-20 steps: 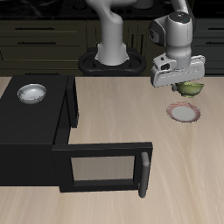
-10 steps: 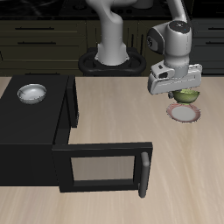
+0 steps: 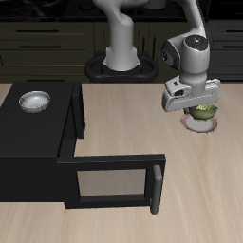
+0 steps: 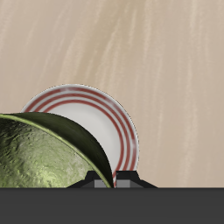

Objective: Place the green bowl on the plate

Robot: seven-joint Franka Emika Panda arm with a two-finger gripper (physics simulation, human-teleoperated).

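Pale wood is running across the whole table [image 3: 123,142], and a black microwave [image 3: 38,142] is sitting at one end of it, well apart from the plate, its door [image 3: 112,182] hanging open toward the table's front edge. A metal bowl [image 3: 34,100] is resting on its top. Dark cabinets are lining the room behind.

The arm is carrying out the placing step. Its gripper [image 3: 195,106] is hanging just over the plate [image 4: 109,118] with its fingers closed on the rim of the green bowl [image 4: 48,157]. The bowl is sitting low over the plate, though from the wrist view it is covering only part of it, and I cannot tell whether it is touching yet.

Next, I judge, the bowl needs centring, lowering and releasing.
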